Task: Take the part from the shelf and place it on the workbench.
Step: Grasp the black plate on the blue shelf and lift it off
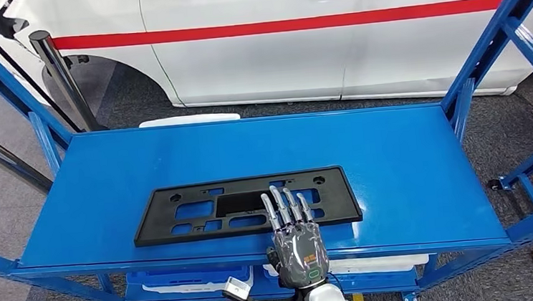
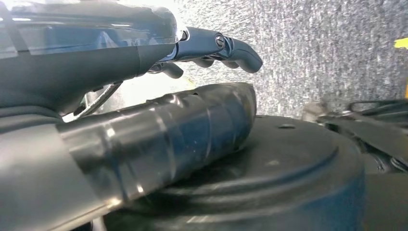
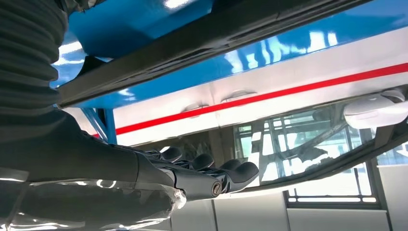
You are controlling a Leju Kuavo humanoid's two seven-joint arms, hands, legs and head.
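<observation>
A flat black plastic part (image 1: 243, 204) with several cut-outs lies lengthwise on the blue shelf (image 1: 394, 162), close to its near edge. My right hand (image 1: 295, 234) reaches in from below with its fingers straight and apart, stretched over the part's near edge, right of its middle. In the right wrist view the hand (image 3: 192, 173) hovers with a visible gap between it and the part's dark edge (image 3: 192, 43), and it holds nothing. My left hand (image 2: 96, 62) hangs low over grey carpet, its fingers loosely extended and nothing in it.
A white car (image 1: 277, 42) with a red stripe stands just behind the shelf. Blue uprights (image 1: 499, 39) frame both ends. A black post (image 1: 64, 80) rises at the back left. Blue and white bins (image 1: 187, 279) sit under the shelf.
</observation>
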